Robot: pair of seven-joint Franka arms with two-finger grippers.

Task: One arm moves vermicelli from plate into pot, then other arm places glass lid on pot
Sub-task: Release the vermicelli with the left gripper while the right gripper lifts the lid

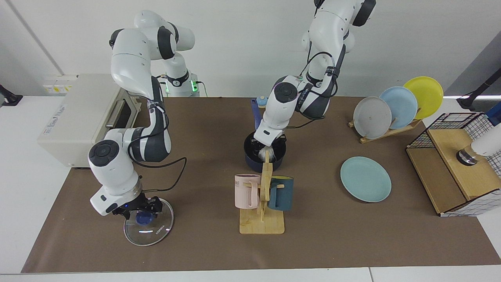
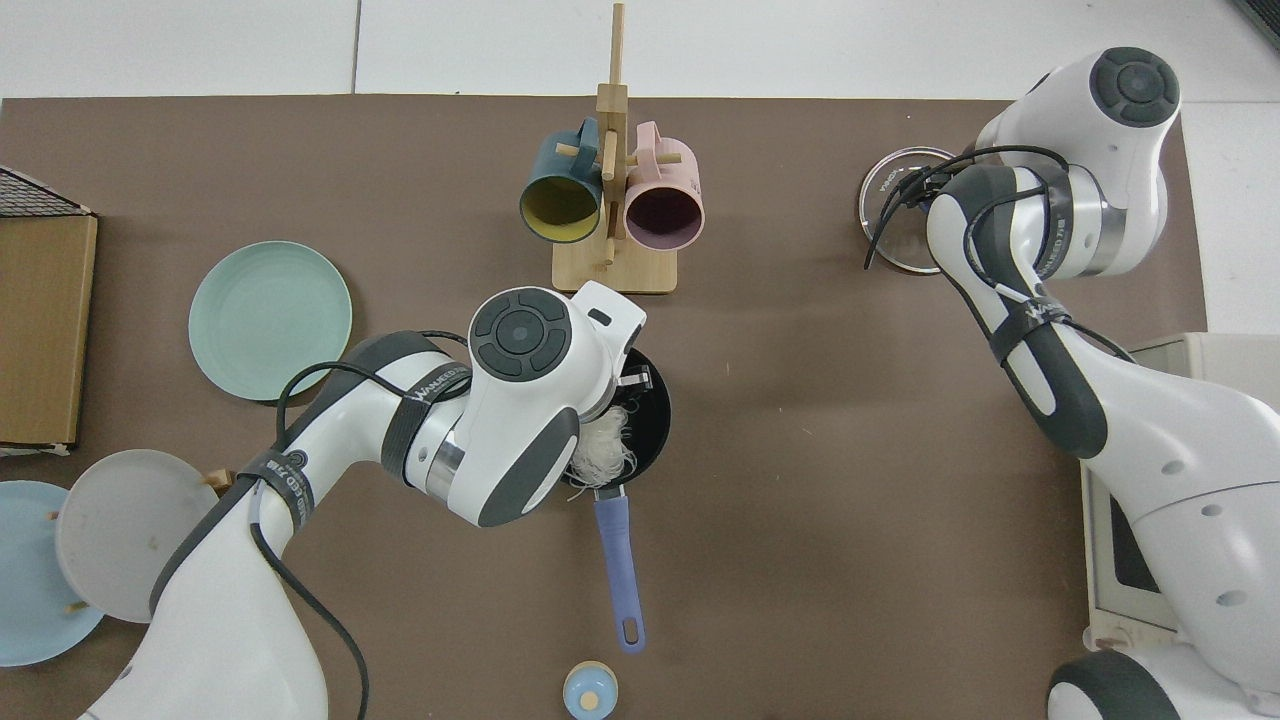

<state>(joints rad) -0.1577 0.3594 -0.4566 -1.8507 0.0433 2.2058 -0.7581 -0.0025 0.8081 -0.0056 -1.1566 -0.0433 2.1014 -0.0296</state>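
The left tool (image 1: pixel 264 148) is down inside the small dark navy saucepan with its long blue handle (image 1: pixel 264 153), and the white clump of thin translucent vermicelli strands (image 2: pixel 600 455) hangs under it over the pot's black inside, toward the handle side; in the top view some strands reach the rim there. Whether that tool grips the clump or has let go I cannot tell, since the wrist hides its fingers. The round pale teal-green plate (image 1: pixel 365 179) lies bare on the brown desk (image 1: pixel 344 239), well apart from the pot.

The right tool (image 1: pixel 141 206) sits right over the blue knob of the round clear glass lid with its thin metal rim (image 1: pixel 149 227), which lies flat on the desk far from the pot, with the wooden mug stand (image 1: pixel 262 219) off to one side. Its fingers appear to stand either side of the knob, though I cannot tell if they have closed on it.

The coming move turns on this: the knob lies directly beneath the right tool, so closing and lifting straight up should do; the pot then lies sideways across the desk, toward the left arm, which would need to clear first
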